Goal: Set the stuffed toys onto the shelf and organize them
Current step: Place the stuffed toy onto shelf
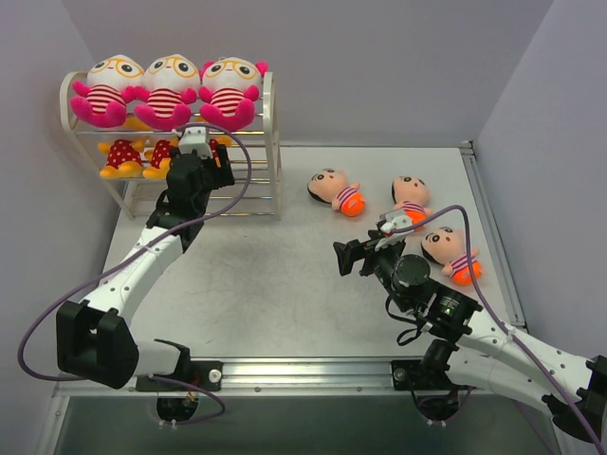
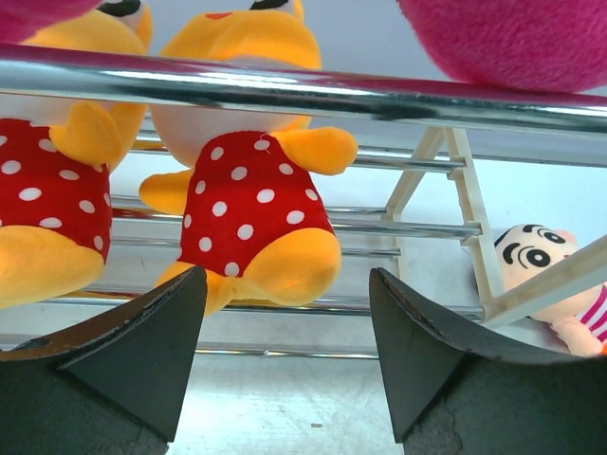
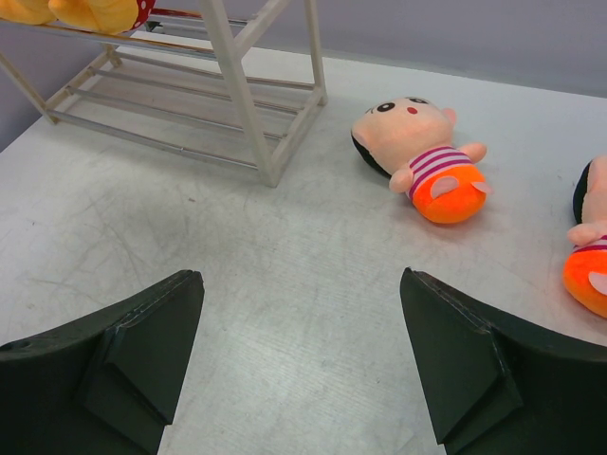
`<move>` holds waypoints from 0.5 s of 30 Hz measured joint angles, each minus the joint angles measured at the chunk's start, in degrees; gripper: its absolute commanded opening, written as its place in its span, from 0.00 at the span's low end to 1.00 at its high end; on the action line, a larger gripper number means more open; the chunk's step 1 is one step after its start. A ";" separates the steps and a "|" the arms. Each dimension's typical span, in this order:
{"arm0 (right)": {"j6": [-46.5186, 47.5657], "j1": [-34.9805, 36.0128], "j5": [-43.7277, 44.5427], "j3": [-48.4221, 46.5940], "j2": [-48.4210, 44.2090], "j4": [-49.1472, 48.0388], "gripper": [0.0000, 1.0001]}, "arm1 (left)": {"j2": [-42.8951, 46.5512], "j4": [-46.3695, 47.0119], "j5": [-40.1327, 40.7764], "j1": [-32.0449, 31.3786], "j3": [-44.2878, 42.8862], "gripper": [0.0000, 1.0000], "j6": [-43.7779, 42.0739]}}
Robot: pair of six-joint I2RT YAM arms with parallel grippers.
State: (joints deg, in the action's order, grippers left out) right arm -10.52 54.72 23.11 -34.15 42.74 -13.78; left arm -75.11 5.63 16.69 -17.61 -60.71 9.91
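Shelf (image 1: 270,123), left: pink toys (image 1: 169,90) fill the top tier and yellow toys (image 1: 121,154) the middle, sorted by kind. Left claw (image 2: 287,280) faces them, jaws apart, empty. Right claw (image 3: 301,277) spread, empty, over the surface (image 1: 285,284), aimed left of unshelved peach-faced toys (image 1: 337,191).
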 measured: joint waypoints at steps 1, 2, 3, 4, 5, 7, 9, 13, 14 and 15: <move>0.02 0.00 0.00 0.00 0.00 0.00 0.87 | -0.59 -0.42 -0.07 0.00 -0.46 0.77 0.02; 0.00 0.00 0.00 0.00 0.00 0.00 0.87 | -1.03 -0.52 -0.09 -0.09 -0.74 0.77 0.02; 0.00 0.00 0.00 0.00 0.00 0.00 0.87 | -1.44 -0.66 -0.09 -0.11 -1.07 0.77 0.00; 0.00 0.00 0.00 0.00 0.00 0.00 0.87 | -1.79 -0.70 -0.07 -0.13 -1.38 0.77 -0.02; 0.00 0.00 0.00 0.00 0.00 0.00 0.87 | -2.19 -0.76 -0.07 -0.20 -1.68 0.77 -0.07; 0.00 0.00 0.00 0.00 0.00 0.00 0.87 | -2.91 -0.94 -0.04 -0.26 -2.49 0.77 -0.15; 0.00 0.00 0.00 0.00 0.00 -0.02 0.87 | -3.74 -1.60 0.00 -0.31 -3.63 0.77 -0.28; 0.00 0.00 0.00 0.00 0.00 -0.02 0.87 | -5.01 -2.45 0.46 -0.37 -5.29 0.77 -0.46; 0.00 0.00 0.00 0.00 0.00 -0.02 0.87 | -5.20 -2.58 0.63 -0.37 -5.44 0.77 -0.52; 0.02 0.00 0.00 0.00 0.00 -0.02 0.87 | -5.35 -2.82 0.74 -0.39 -5.57 0.77 -0.59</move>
State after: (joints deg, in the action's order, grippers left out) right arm -10.50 54.72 23.11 -34.15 42.74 -13.80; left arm -80.47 2.81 17.43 -18.00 -66.28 9.32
